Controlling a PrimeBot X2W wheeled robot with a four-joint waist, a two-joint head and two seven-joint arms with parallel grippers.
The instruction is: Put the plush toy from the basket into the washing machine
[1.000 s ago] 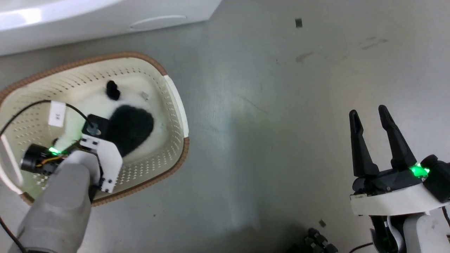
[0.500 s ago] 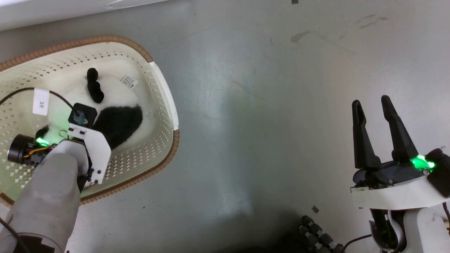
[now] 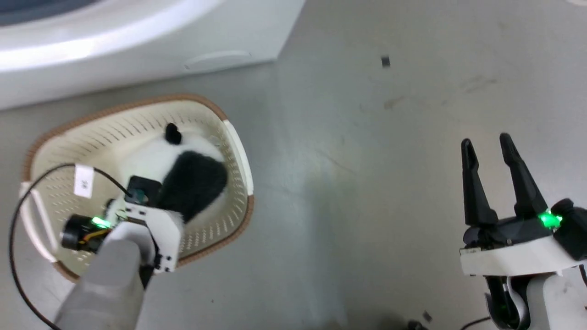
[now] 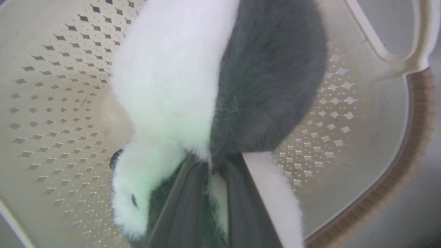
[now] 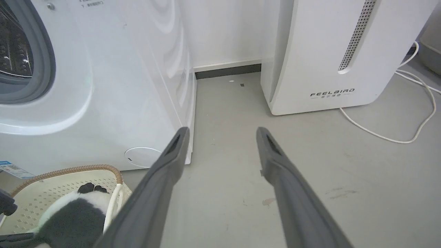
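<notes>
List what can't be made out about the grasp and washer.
- Left gripper tips: buried in toy fur, left wrist view; its wrist covers them in head view.
- Washer opening: cut by right wrist view's left edge.
- Basket bottom: toy covers its middle.

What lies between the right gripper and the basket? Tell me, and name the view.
Bare grey floor, seen in the head view; nothing stands between the basket and the open right gripper.
</notes>
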